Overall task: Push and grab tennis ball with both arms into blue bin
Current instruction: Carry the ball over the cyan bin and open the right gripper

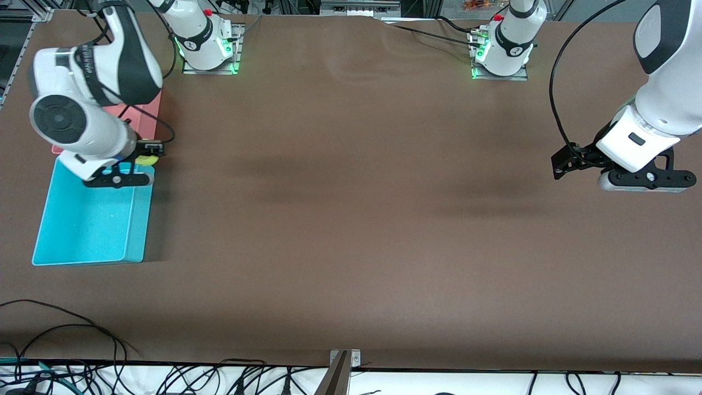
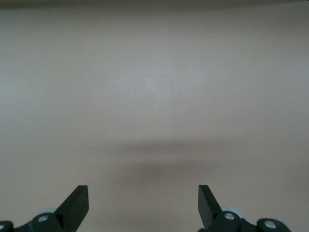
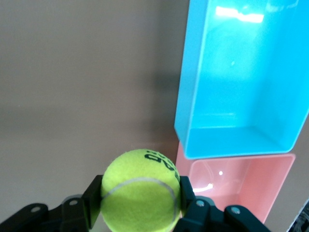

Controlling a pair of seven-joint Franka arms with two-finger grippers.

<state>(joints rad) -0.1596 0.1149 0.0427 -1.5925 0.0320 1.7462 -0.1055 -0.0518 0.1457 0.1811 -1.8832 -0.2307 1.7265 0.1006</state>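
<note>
The yellow-green tennis ball sits clamped between the black fingers of my right gripper, which is shut on it. Gripper and ball hang in the air over the corner of the blue bin where it meets the pink bin, on the side toward the table's middle. The blue bin has nothing in it. My left gripper waits at the left arm's end of the table, high over bare brown tabletop. Its fingers are spread wide, with nothing between them.
A pink bin of the same size stands against the blue one, farther from the front camera, partly hidden by the right arm. Loose cables lie along the table's front edge.
</note>
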